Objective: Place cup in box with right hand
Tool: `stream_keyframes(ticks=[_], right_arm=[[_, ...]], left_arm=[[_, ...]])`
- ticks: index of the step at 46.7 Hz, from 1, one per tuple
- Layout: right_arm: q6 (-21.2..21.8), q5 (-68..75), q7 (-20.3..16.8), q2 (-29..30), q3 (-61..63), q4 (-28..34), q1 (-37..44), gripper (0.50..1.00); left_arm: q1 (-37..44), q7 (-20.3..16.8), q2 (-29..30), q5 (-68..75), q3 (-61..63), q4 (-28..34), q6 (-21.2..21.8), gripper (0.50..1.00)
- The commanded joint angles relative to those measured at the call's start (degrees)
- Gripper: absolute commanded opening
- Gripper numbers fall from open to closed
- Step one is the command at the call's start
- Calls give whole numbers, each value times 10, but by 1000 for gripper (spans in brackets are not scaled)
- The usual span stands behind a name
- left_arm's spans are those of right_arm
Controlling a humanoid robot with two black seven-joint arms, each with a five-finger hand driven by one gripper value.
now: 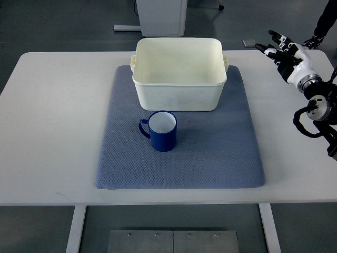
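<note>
The dark blue ceramic cup with a white interior (162,130) stands upright on the blue-grey quilted mat (221,158), just in front of the cream rectangular plastic box (179,74), its handle turned left. The right hand (284,51) is held well apart, fingers spread and empty. A careless reach could tip the cup or nudge the box. The white table (47,132) stands on a grey floor.

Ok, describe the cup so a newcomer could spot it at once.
Find the white table and the blue-grey mat spread across its middle. On the mat, just in front of the cream box, stands the cup. It is the only dark blue thing there, white inside, upright, with its handle pointing left.
</note>
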Motion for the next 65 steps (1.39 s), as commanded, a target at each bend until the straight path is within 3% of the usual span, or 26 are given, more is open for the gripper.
stream_keyframes(ticks=[1, 41, 49, 65], right_arm=[[0, 0, 0, 0, -5, 0, 0, 1000], [2, 1, 2, -4, -4, 5, 51, 1000], [20, 0, 2, -6, -4, 11, 67, 1000], [34, -6, 10, -13, -4, 79, 92, 1000]], left_arm=[[-1, 0, 0, 0, 0, 0, 1, 1000], [11, 0, 0, 0, 1, 0, 0, 1000], [11, 0, 0, 0, 1, 0, 0, 1000], [11, 0, 0, 0, 1, 0, 0, 1000]])
